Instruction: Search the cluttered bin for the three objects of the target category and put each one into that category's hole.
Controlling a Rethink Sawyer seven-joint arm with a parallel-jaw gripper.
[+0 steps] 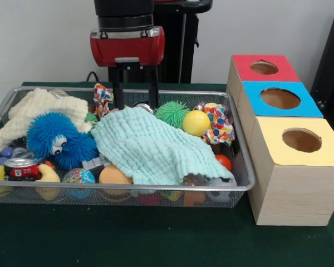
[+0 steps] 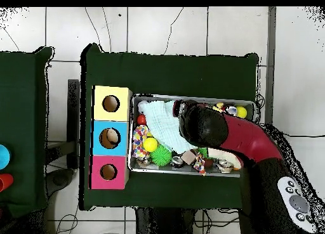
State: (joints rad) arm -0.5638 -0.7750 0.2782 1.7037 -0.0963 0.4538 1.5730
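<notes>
Nearest, the wire-mesh bin (image 1: 240, 186) brims with clutter: a mint cloth (image 1: 150, 147), a blue spiky puffball (image 1: 58, 142) and a yellow ball (image 1: 196, 122). Over its far side, the gripper (image 1: 135, 99) spreads its fingers (image 1: 154, 89) wide, empty (no toy animal shows). Beside the bin sits the blue-topped box's hole (image 1: 280, 98).

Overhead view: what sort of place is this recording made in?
Probably a robotics lab: a table draped in dark green cloth on a pale tiled floor, a red robot arm over a wire tray of toys, and three sorting boxes.
</notes>
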